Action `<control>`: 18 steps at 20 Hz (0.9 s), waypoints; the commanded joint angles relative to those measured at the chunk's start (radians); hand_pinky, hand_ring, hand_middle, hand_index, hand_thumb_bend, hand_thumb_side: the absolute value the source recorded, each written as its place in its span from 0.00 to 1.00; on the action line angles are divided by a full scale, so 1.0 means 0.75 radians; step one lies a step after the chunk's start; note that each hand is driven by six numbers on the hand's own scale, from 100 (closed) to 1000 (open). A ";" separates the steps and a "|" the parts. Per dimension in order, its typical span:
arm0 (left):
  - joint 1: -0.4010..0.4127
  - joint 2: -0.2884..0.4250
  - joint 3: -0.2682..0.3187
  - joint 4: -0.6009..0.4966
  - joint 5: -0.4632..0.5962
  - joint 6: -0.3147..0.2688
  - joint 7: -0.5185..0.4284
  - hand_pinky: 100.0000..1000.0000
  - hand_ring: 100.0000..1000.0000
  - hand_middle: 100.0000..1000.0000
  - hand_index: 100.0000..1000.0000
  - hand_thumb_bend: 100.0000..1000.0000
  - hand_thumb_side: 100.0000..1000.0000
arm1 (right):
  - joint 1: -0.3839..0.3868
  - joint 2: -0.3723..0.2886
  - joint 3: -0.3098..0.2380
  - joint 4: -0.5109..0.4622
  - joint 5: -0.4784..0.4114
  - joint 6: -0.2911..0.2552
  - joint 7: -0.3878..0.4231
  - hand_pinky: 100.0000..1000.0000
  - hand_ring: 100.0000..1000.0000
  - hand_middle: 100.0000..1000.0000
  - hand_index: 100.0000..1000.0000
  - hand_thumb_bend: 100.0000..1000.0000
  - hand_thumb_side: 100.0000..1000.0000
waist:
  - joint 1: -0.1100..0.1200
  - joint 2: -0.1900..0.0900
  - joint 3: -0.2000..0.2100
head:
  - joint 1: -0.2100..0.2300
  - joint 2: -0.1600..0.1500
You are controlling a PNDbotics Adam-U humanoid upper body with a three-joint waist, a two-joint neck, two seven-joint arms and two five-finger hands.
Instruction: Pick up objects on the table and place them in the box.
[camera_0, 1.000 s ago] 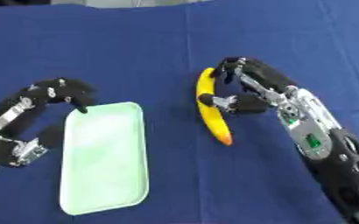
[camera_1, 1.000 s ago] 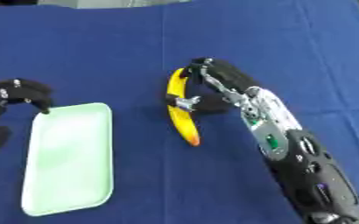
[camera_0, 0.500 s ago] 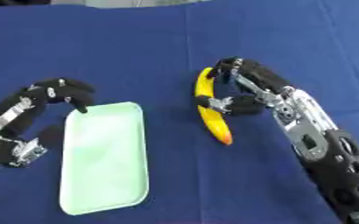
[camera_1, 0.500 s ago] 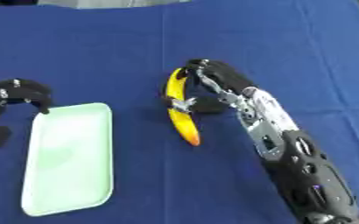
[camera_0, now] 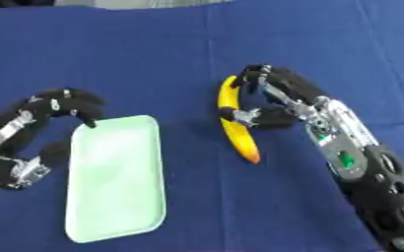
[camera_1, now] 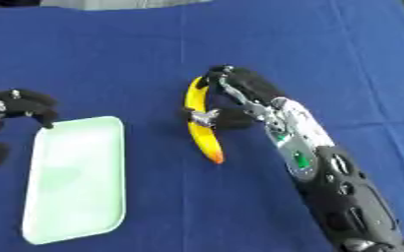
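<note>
A yellow banana with an orange-red tip lies on the blue cloth, running from upper left to lower right. My right hand reaches it from the right, fingers curled over its upper end and thumb against its middle. A pale green tray lies to the left, with nothing in it. My left hand hovers at the tray's upper left corner with its fingers curled down above the rim.
The blue tablecloth covers the whole table. A strip of pale floor shows along the top edge. Open cloth lies between the tray and the banana, and below the banana.
My right hand has not closed any further around the banana. The left hand and the tray stay where they were.
</note>
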 commanded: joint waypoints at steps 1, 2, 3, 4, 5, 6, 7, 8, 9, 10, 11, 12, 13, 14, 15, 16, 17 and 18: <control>-0.015 0.037 0.007 -0.015 0.002 -0.077 -0.073 0.54 0.70 0.77 0.83 0.00 0.73 | -0.009 0.000 -0.006 -0.024 0.013 -0.003 0.012 0.26 0.56 0.67 0.74 0.57 0.90 | 0.004 -0.022 0.003 | -0.013 -0.017; -0.015 0.037 0.007 -0.014 0.002 -0.077 -0.073 0.54 0.70 0.77 0.83 0.00 0.73 | -0.006 0.000 -0.006 -0.021 0.017 -0.004 0.016 0.26 0.56 0.66 0.74 0.56 0.90 | 0.005 -0.021 0.004 | -0.014 -0.016; -0.015 0.037 0.007 -0.014 0.002 -0.077 -0.073 0.54 0.70 0.77 0.83 0.00 0.73 | -0.003 0.000 -0.006 -0.016 0.022 -0.005 0.019 0.27 0.56 0.66 0.74 0.56 0.90 | 0.005 -0.021 0.004 | -0.014 -0.016; -0.015 0.037 0.007 -0.014 0.001 -0.078 -0.073 0.54 0.70 0.77 0.83 0.00 0.73 | 0.000 0.000 -0.007 -0.011 0.027 -0.006 0.022 0.27 0.55 0.65 0.74 0.56 0.90 | 0.006 -0.020 0.005 | -0.015 -0.015; -0.015 0.037 0.007 -0.014 0.001 -0.078 -0.073 0.54 0.70 0.77 0.83 0.00 0.73 | 0.003 0.001 -0.007 -0.007 0.032 -0.007 0.023 0.27 0.55 0.65 0.73 0.57 0.90 | 0.006 -0.020 0.005 | -0.015 -0.014; -0.015 0.037 0.007 -0.015 0.001 -0.079 -0.073 0.54 0.70 0.77 0.83 0.00 0.73 | 0.006 0.002 -0.007 -0.003 0.038 -0.008 0.025 0.27 0.55 0.65 0.73 0.56 0.90 | 0.007 -0.020 0.005 | -0.015 -0.013; -0.016 0.037 0.007 -0.015 0.001 -0.079 -0.073 0.54 0.70 0.77 0.83 0.00 0.73 | 0.009 0.003 -0.006 0.000 0.043 -0.010 0.027 0.27 0.55 0.65 0.73 0.56 0.90 | 0.007 -0.019 0.005 | -0.016 -0.013; -0.016 0.037 0.006 -0.015 0.001 -0.080 -0.074 0.54 0.70 0.77 0.83 0.00 0.73 | 0.011 0.004 -0.005 0.003 0.047 -0.013 0.030 0.27 0.55 0.64 0.73 0.56 0.90 | 0.008 -0.019 0.006 | -0.016 -0.013; -0.016 0.037 0.006 -0.014 0.001 -0.080 -0.074 0.54 0.70 0.77 0.83 0.00 0.73 | 0.012 0.005 -0.004 0.004 0.051 -0.014 0.032 0.27 0.55 0.64 0.73 0.56 0.90 | 0.008 -0.018 0.006 | -0.017 -0.012; -0.016 0.037 0.006 -0.014 0.000 -0.080 -0.074 0.54 0.70 0.77 0.83 0.00 0.73 | 0.013 0.007 -0.004 0.005 0.054 -0.016 0.034 0.27 0.55 0.64 0.73 0.56 0.90 | 0.008 -0.018 0.006 | -0.018 -0.011; -0.016 0.037 0.006 -0.014 0.000 -0.080 -0.074 0.54 0.70 0.77 0.83 0.00 0.73 | 0.013 0.007 -0.004 0.006 0.058 -0.016 0.035 0.27 0.55 0.64 0.73 0.57 0.90 | 0.008 -0.018 0.006 | -0.018 -0.011; -0.017 0.037 0.006 -0.014 0.000 -0.080 -0.074 0.54 0.70 0.77 0.83 0.00 0.73 | 0.013 0.008 -0.004 0.007 0.063 -0.017 0.036 0.27 0.54 0.64 0.73 0.57 0.90 | 0.008 -0.017 0.006 | -0.019 -0.011; -0.017 0.037 0.005 -0.014 0.001 -0.080 -0.074 0.54 0.70 0.77 0.83 0.00 0.73 | 0.013 0.008 -0.003 0.008 0.068 -0.019 0.038 0.27 0.54 0.64 0.73 0.57 0.90 | 0.008 -0.017 0.007 | -0.019 -0.011; -0.017 0.037 0.005 -0.014 0.001 -0.080 -0.074 0.54 0.70 0.77 0.83 0.00 0.73 | 0.013 0.008 -0.003 0.009 0.072 -0.020 0.039 0.27 0.54 0.64 0.73 0.57 0.90 | 0.008 -0.017 0.007 | -0.019 -0.011; -0.017 0.037 0.005 -0.014 0.001 -0.080 -0.074 0.54 0.70 0.77 0.83 0.00 0.73 | 0.014 0.009 -0.003 0.008 0.076 -0.022 0.039 0.27 0.54 0.64 0.73 0.57 0.90 | 0.008 -0.017 0.007 | -0.019 -0.011; -0.017 0.037 0.005 -0.014 0.001 -0.080 -0.074 0.54 0.70 0.77 0.83 0.00 0.73 | 0.014 0.010 -0.003 0.008 0.081 -0.023 0.039 0.28 0.54 0.64 0.73 0.57 0.90 | 0.008 -0.017 0.007 | -0.019 -0.010; -0.017 0.037 0.005 -0.014 0.001 -0.080 -0.074 0.54 0.70 0.77 0.83 0.00 0.73 | 0.015 0.011 -0.003 0.007 0.085 -0.025 0.039 0.28 0.55 0.63 0.73 0.57 0.90 | 0.008 -0.017 0.008 | -0.020 -0.010; -0.017 0.037 0.005 -0.014 0.001 -0.080 -0.074 0.54 0.70 0.77 0.83 0.00 0.73 | 0.015 0.012 -0.002 0.006 0.089 -0.026 0.040 0.28 0.55 0.63 0.73 0.57 0.90 | 0.008 -0.017 0.008 | -0.020 -0.010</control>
